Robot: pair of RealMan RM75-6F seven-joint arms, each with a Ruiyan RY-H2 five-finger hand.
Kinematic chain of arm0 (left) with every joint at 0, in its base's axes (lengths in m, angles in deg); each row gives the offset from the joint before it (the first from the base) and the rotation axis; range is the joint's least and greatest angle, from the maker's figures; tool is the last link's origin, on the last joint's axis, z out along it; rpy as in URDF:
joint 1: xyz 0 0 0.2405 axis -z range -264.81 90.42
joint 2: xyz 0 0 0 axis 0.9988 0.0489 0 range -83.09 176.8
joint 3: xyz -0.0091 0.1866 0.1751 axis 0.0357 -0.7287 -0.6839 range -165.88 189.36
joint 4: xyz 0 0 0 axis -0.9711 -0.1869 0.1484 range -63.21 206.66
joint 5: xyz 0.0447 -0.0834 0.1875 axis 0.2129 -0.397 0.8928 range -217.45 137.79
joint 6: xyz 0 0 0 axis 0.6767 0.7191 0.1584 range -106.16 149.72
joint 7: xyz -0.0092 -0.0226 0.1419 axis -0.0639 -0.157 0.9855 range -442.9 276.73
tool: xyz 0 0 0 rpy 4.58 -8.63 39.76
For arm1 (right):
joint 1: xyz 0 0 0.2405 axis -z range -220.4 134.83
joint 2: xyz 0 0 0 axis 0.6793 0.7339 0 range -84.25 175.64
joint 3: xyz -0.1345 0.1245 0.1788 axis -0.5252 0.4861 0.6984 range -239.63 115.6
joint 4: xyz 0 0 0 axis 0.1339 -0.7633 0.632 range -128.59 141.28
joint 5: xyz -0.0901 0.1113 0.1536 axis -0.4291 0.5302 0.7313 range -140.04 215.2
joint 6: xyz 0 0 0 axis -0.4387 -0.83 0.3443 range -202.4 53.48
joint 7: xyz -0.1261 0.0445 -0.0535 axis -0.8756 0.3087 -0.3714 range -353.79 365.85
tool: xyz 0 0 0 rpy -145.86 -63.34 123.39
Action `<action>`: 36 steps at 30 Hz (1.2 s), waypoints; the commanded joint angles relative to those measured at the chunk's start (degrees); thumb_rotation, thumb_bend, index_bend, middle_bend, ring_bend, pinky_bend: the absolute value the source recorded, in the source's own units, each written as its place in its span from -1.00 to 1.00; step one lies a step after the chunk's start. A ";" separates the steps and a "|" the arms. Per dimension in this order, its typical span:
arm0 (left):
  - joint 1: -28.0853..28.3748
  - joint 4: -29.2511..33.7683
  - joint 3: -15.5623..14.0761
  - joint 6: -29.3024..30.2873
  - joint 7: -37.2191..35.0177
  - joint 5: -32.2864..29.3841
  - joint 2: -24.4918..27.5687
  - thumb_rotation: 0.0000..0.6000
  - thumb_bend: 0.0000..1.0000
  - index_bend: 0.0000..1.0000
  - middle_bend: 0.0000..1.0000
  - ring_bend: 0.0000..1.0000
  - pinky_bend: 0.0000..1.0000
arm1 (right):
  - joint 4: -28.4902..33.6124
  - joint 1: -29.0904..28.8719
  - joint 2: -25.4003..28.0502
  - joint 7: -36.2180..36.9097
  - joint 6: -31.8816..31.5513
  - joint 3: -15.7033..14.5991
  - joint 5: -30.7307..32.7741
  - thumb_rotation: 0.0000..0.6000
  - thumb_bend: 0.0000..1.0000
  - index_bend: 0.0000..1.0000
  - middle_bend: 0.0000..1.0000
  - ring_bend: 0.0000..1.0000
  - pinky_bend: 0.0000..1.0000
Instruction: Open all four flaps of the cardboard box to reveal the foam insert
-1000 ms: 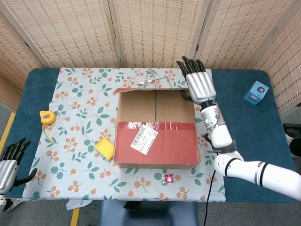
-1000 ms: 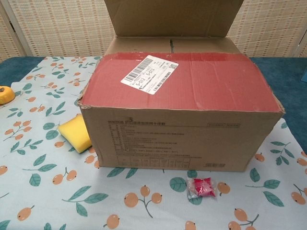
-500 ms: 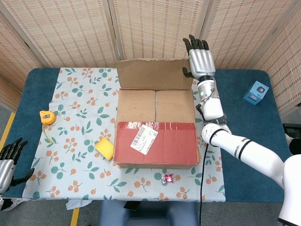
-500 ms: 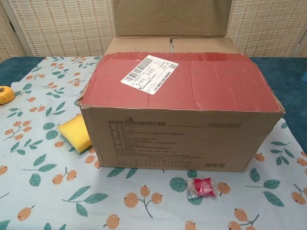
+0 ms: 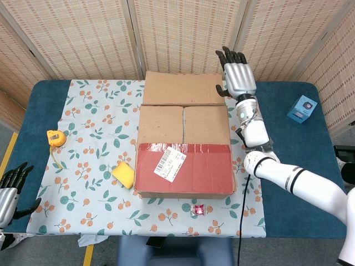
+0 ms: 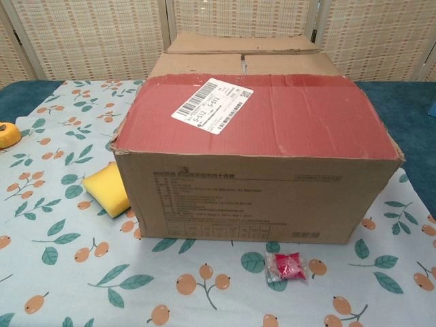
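Nearest to us on the worktop (image 5: 288,210), a small red wrapped sweet (image 6: 285,265) lies on the fruit-patterned cloth (image 6: 75,252) just in front of the cardboard box (image 6: 259,197). At the near left corner of the head view, our left hand (image 5: 10,188) is held above the worktop's edge with its fingers (image 5: 19,173) spread apart and nothing in them.

A yellow sponge (image 6: 109,188) rests against the box's left side, touching its lower wall. Further left, a yellow tape measure (image 5: 55,137) lies on the cloth, well apart from the box.

The cardboard box stands in the middle of the cloth. Its near flap (image 5: 186,169), covered in red tape and carrying a white shipping label (image 5: 170,163), lies flat and closed over the front half of the top. Behind it, the two inner flaps (image 5: 183,124) are also down, meeting along a centre seam. The far flap (image 5: 184,88) is folded back past the box's rear edge.

At that flap's right rear corner, our right hand (image 5: 238,77) is raised with its fingers (image 5: 232,55) extended and apart, the thumb beside the flap's edge; we cannot tell whether it touches. It grips nothing.

Far right, a small blue box (image 5: 302,108) sits on the bare worktop, well clear of everything.
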 commanded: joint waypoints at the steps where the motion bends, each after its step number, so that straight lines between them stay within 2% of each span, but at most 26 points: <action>1: 0.07 0.03 -0.03 -0.20 0.35 -0.10 -0.04 1.00 -0.24 -1.00 -1.00 -1.00 -1.00 | 12.14 5.14 7.06 3.44 -0.68 -1.43 -2.58 1.00 -0.18 -1.00 -1.00 -1.00 -1.00; 5: 0.17 0.14 -0.02 -0.12 1.26 0.06 -0.31 1.00 -0.24 -1.00 -1.00 -1.00 -1.00 | 22.70 10.28 14.53 8.87 2.16 -2.30 -5.61 1.00 -0.18 -0.99 -1.00 -1.00 -1.00; 10: 0.41 0.27 -0.08 -0.23 2.45 0.40 -0.61 1.00 -0.24 -1.00 -1.00 -1.00 -1.00 | 30.57 16.53 21.30 17.92 6.36 -2.47 -10.93 1.00 -0.18 -0.96 -1.00 -1.00 -1.00; 12: 0.58 0.24 -0.08 -0.61 3.09 0.20 -0.81 1.00 -0.24 -1.00 -1.00 -1.00 -1.00 | 32.38 19.57 22.49 23.08 7.48 -2.04 -14.66 1.00 -0.18 -0.96 -1.00 -1.00 -1.00; 15: 0.96 0.39 -0.08 -1.30 4.12 -0.03 -1.12 1.00 -0.24 -1.00 -1.00 -1.00 -1.00 | 34.20 25.96 22.35 37.76 10.65 -0.04 -22.48 1.00 -0.18 -0.95 -1.00 -0.92 -1.00; 20: 1.44 0.67 0.00 -1.96 5.27 -0.20 -1.45 1.00 -0.24 -1.00 -1.00 -1.00 -1.00 | 31.27 33.58 18.74 65.56 16.39 4.51 -38.36 1.00 -0.18 -0.91 -0.95 -0.77 -0.88; 24: 1.70 0.65 0.07 -2.29 5.35 -0.34 -1.55 1.00 -0.24 -1.00 -1.00 -1.00 -1.00 | 27.17 35.54 16.20 81.94 16.72 4.26 -49.72 1.00 -0.18 -0.89 -0.90 -0.71 -0.81; 30: 1.76 0.45 0.06 -2.88 5.34 -1.12 -1.43 1.00 -0.24 -1.00 -1.00 -1.00 -1.00 | 20.60 34.39 14.03 102.72 11.51 -0.93 -63.41 1.00 -0.18 -0.89 -0.87 -0.67 -0.77; 33: 1.68 0.56 0.01 -2.83 5.35 -1.23 -1.31 1.00 -0.24 -1.00 -1.00 -1.00 -1.00 | 17.32 32.54 13.11 111.99 8.37 -4.01 -67.02 1.00 -0.18 -0.89 -0.87 -0.67 -0.69; 36: 1.63 0.63 -0.06 -2.83 5.37 -1.25 -1.25 1.00 -0.24 -1.00 -1.00 -1.00 -1.00 | 14.14 30.67 12.32 116.98 6.52 -6.43 -69.28 1.00 -0.18 -0.89 -0.86 -0.66 -0.65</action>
